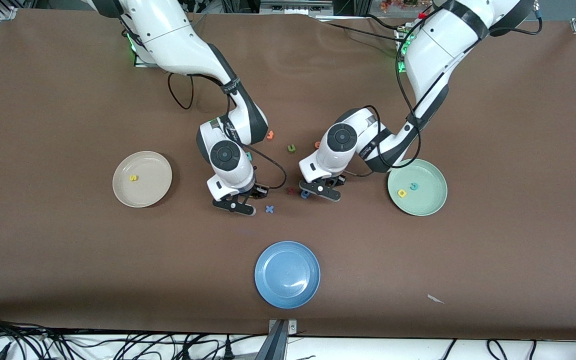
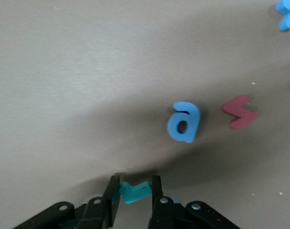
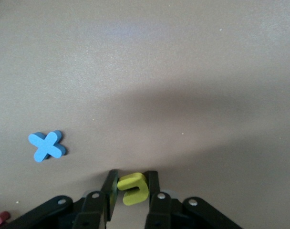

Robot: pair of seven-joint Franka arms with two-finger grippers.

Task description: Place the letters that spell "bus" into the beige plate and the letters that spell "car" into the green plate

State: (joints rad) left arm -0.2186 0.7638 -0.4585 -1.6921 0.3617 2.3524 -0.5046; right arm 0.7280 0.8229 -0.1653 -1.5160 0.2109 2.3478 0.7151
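Observation:
My left gripper (image 2: 135, 180) is shut on the teal "r" (image 2: 134, 192), low over the table's middle (image 1: 324, 192), beside the darker blue letter (image 2: 184, 122). My right gripper (image 3: 133, 175) is shut on the yellow "u" (image 3: 134, 189), low over the table (image 1: 238, 204) beside the blue "x" (image 3: 47, 145). The beige plate (image 1: 154, 169), toward the right arm's end, holds the yellow "s" (image 1: 133, 177). The green plate (image 1: 429, 201), toward the left arm's end, holds the yellow "a" (image 1: 402, 193) and teal "c" (image 1: 414, 186). A teal bit (image 1: 249, 156) peeks from under the right arm.
A blue plate (image 1: 287, 274) lies nearest the front camera. Loose between the arms are a green "u" (image 1: 291, 148), two orange letters (image 1: 270, 134) (image 1: 317, 145), a red letter (image 1: 290, 190), the darker blue letter (image 1: 306, 194) and the blue "x" (image 1: 269, 209).

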